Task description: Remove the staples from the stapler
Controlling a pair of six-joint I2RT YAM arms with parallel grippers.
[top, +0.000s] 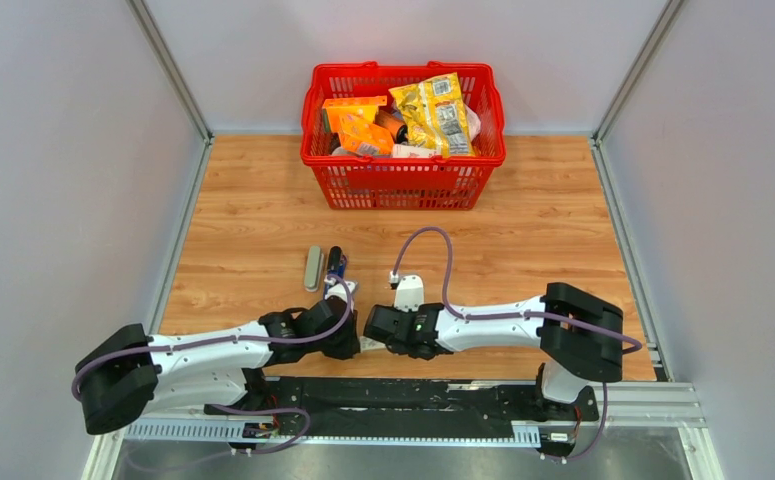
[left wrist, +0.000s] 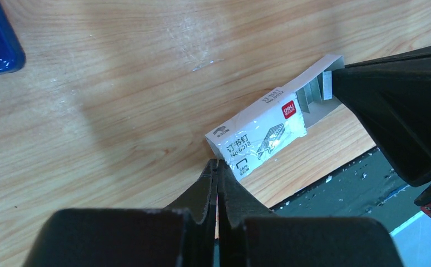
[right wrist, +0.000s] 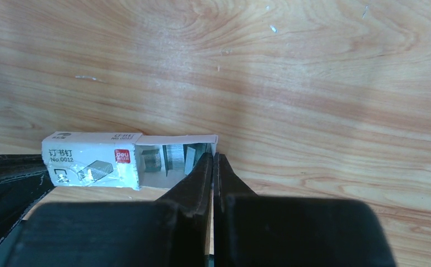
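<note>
A small white staple box lies near the table's front edge, its tray pulled out. Grey strips of staples show in the tray. My left gripper is shut, its tips touching the box's closed end. My right gripper is shut too, with its tips at the tray's open end; whether they pinch the cardboard I cannot tell. The stapler lies further out on the table as a long grey piece, a dark blue part beside it. In the top view both grippers meet over the box.
A red basket full of snack packets stands at the back centre. A black mounting rail runs along the front edge just in front of the box. Grey walls close in the wooden table on both sides.
</note>
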